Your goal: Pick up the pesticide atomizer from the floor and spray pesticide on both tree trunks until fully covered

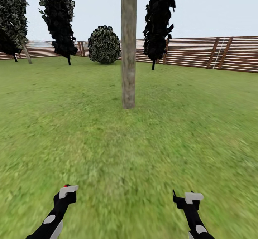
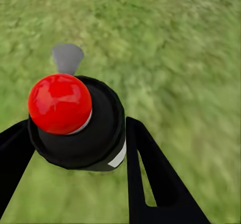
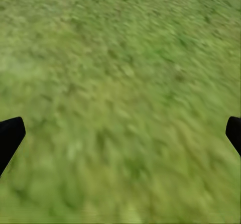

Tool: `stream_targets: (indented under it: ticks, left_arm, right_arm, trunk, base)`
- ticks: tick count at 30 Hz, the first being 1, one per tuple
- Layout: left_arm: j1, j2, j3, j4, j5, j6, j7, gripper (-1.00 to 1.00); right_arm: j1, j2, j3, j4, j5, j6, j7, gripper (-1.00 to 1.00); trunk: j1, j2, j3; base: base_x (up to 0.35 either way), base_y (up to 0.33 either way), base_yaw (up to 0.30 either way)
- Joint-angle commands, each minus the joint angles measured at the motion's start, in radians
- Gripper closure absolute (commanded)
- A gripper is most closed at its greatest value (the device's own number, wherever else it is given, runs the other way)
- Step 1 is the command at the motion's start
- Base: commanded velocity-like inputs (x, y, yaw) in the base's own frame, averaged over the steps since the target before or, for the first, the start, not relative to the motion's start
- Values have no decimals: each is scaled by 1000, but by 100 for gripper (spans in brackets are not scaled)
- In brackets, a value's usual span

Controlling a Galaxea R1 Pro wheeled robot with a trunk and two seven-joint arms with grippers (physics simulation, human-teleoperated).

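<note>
Head view: tree trunk [image 1: 128,49] at twelve o'clock on grass [image 1: 129,153].
Left gripper [image 2: 75,133] clamps the sprayer [image 2: 75,121]; right gripper [image 3: 120,133] jaws apart.

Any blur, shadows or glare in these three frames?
Head view: grass smears toward the near edge, tree trunk and fence stay sharp, flat light with no cast shadows. Left wrist view: atomizer crisp, soft highlight on its red top, lawn behind blurred. Right wrist view: grass soft and smeared throughout.
</note>
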Motion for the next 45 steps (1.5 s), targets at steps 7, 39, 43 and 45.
stream_targets:
  ticks: [7, 39, 43, 45]
  left_arm:
    - [0, 0, 0, -1, 0, 0, 0, 100]
    - [0, 0, 0, -3, 0, 0, 0, 100]
    - [0, 0, 0, -3, -1, 0, 0, 100]
    - [0, 0, 0, -3, -1, 0, 0, 100]
  right_arm:
    - [0, 0, -1, 0, 0, 0, 0, -100]
    - [0, 0, -1, 0, -3, 0, -2, -100]
    - [0, 0, -1, 0, -3, 0, -2, -100]
    - [0, 0, -1, 0, -3, 0, -2, -100]
  trunk:
    - [0, 0, 0]
    - [0, 0, -11]
    - [0, 0, -12]
    - [0, 0, -12]
  base:
    - [338, 0, 0]
    - [338, 0, 0]
    - [338, 0, 0]
    - [338, 0, 0]
